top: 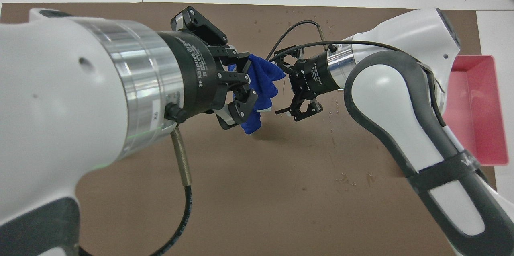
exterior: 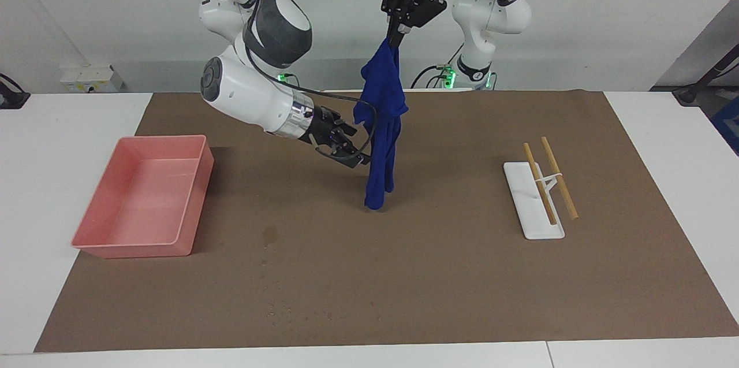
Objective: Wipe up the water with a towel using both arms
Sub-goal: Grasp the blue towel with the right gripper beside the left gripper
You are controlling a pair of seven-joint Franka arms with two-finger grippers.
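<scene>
- Your left tool is hanging high over the middle of the table, pointing down at a slant, with its fingers clamped on the top end of the towel.
- The towel is dangling from that tool in a long, bunched strip; its lower tip is reaching down to the mat near the table's middle, though you cannot tell whether it is touching or just clear of it.
- Your right tool is reaching in sideways, well above the mat, from the right arm's end; its fingers are spread wide and sitting right beside the lower half of the hanging towel, gripping nothing.
- In the overhead view the left tool is pinching the towel, and the right tool is gaping toward it from the tray's side.
- The water is lying as a dark blotch on the mat, farther from the robots than the towel's tip and toward the right arm's end, uncovered.
- The tray is sitting at the right arm's end of the mat, beside the water.
- The stand with its sticks is resting toward the left arm's end, well apart from the towel.
</scene>
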